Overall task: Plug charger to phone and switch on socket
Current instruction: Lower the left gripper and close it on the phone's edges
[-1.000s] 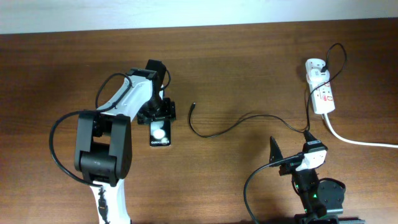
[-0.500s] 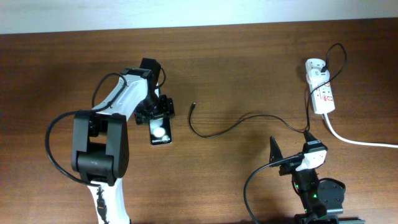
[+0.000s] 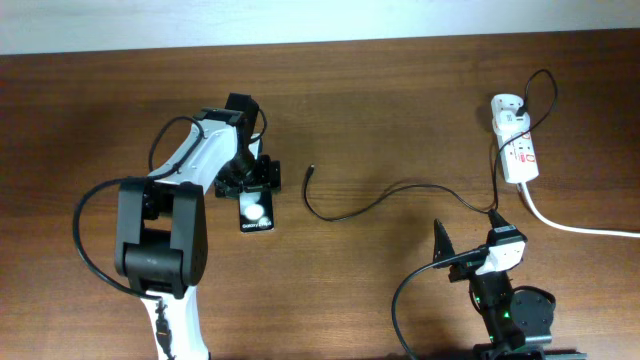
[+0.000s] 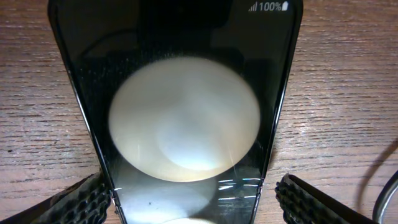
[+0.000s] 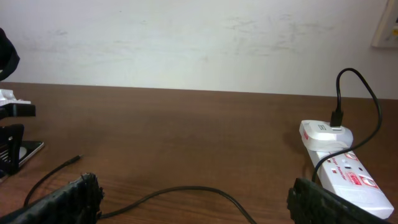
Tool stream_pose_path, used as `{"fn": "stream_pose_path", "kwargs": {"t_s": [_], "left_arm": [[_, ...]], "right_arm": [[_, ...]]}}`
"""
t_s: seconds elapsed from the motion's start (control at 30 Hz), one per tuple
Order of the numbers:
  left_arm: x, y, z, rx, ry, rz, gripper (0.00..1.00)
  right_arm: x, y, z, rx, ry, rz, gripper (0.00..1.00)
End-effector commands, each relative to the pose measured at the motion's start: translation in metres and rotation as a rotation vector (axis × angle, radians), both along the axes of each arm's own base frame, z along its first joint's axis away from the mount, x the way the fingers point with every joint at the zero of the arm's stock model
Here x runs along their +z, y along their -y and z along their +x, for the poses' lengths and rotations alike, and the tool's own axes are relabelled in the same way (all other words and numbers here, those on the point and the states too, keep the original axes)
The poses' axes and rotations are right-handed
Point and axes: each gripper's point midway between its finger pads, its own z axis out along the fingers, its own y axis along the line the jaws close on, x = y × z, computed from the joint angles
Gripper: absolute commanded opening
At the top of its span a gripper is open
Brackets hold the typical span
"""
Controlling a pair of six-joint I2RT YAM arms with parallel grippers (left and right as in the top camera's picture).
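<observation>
Left gripper [image 3: 250, 184] spread wide, straddling phone [image 4: 186, 93], not clamped. Right gripper [image 5: 200, 202] spread wide, empty. Charger [image 3: 350, 212] apart from phone.

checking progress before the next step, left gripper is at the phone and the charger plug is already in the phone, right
Not quite. The overhead view shows the charger's plug lying loose on the table, apart from the phone, not in it. The left gripper is at the phone.
</observation>
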Motion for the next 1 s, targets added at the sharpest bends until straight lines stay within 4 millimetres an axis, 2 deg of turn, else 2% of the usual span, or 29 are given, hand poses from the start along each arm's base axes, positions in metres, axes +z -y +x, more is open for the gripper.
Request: {"fn": "stream_pose_path", "kwargs": {"t_s": [0.0,0.23,0.33,0.47,0.67,0.87,0.97], "left_arm": [[-0.03,-0.01,-0.011,-0.013,-0.063,0.034,0.89],[-0.03,0.0,-0.009,-0.037,-0.045,0.036,0.89],[-0.031,-0.003,-0.008,-0.026,-0.032,0.101,0.91],[-0.031,-0.002,-0.008,-0.03,-0.032,0.101,0.91],[-0.04,-0.005,-0.022,0.002,-0.069,0.111,0.92],[-0.042,-0.006,-0.025,0.001,-0.075,0.114,0.87],[-0.042,-0.006,-0.025,0.001,-0.075,0.114,0.79]], "right_arm": [[-0.002,-0.001,0.0,0.001,-0.002,0.007,0.99],[-0.002,-0.001,0.0,0.001,-0.002,0.007,0.99],[-0.002,-0.001,0.0,0.001,-0.002,0.007,0.99],[-0.002,-0.001,0.0,0.001,-0.002,0.007,0.99],[-0.002,-0.001,0.0,0.001,-0.002,0.007,0.99],[-0.002,-0.001,0.0,0.001,-0.002,0.007,0.99],[-0.002,-0.001,0.0,0.002,-0.002,0.007,0.99]]}}
